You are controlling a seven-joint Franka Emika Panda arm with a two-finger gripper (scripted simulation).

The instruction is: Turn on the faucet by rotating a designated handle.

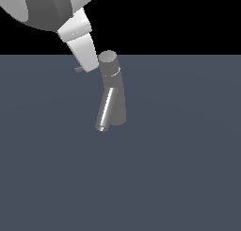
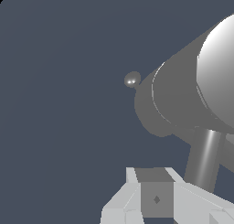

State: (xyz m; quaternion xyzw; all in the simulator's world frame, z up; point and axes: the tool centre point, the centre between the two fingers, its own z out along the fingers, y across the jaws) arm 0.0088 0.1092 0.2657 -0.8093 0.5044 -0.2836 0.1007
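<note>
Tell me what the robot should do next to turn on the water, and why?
Probably push sideways on the handle so it swings around the faucet. In the exterior view the gripper already sits right beside the faucet's cap, in front of the handle, whose tip pokes out on the exterior view's left. Whether the fingers touch it cannot be seen, so a small, slow push seems best.

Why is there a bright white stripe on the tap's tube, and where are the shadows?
Exterior view: light glints off the shiny spout of the faucet, and nothing casts a shadow on the floor. Wrist view: the same glare streaks the spout.
</note>
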